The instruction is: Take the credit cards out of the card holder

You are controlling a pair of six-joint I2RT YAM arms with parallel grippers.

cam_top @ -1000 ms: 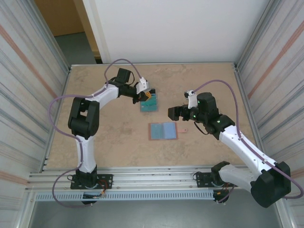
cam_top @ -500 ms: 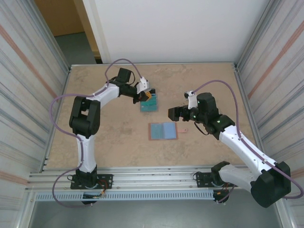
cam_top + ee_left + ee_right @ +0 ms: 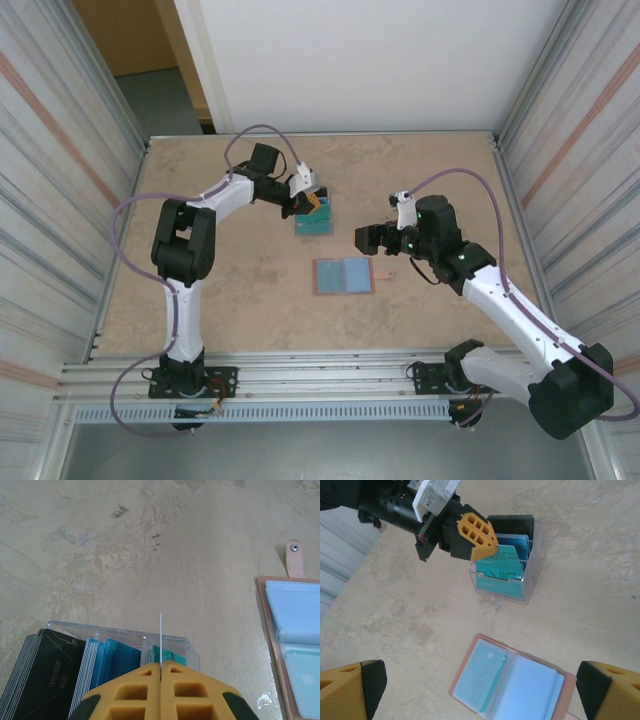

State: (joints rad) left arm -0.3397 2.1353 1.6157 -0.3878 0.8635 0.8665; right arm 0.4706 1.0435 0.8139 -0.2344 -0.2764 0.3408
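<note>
Left gripper [image 3: 308, 201] is fully closed on a teal card [image 3: 500, 562], pinched by its top edge. The card hangs upright and is seen edge-on in the left wrist view as a thin white line between the yellow fingers [image 3: 135, 685]. It's directly over, and looks partly down in, the teal end of the clear box [image 3: 532, 567], which already has black, blue and teal stored cards [image 3: 47, 670] standing in rows. Right gripper [image 3: 368, 238] is wide open and holds nothing, its fingers [image 3: 355, 687] at the two lower corners of its own view with the wallet [image 3: 535, 685] between them. The wallet lies open and flat on the table [image 3: 220, 290], long axis left-right in the top view, strap tab [image 3: 385, 271] on its right end toward the right arm. It sits nearer the arm bases than the box, apart from it. One pocket card [image 3: 479, 680], teal, looks to be in the wallet's left pocket, long side across the wallet's length. I'd say the step in hand is dropping the held card into the box. The pocket card comes after, and the right gripper is nearer to it, while the left would need to swing back toward the bases.
</note>
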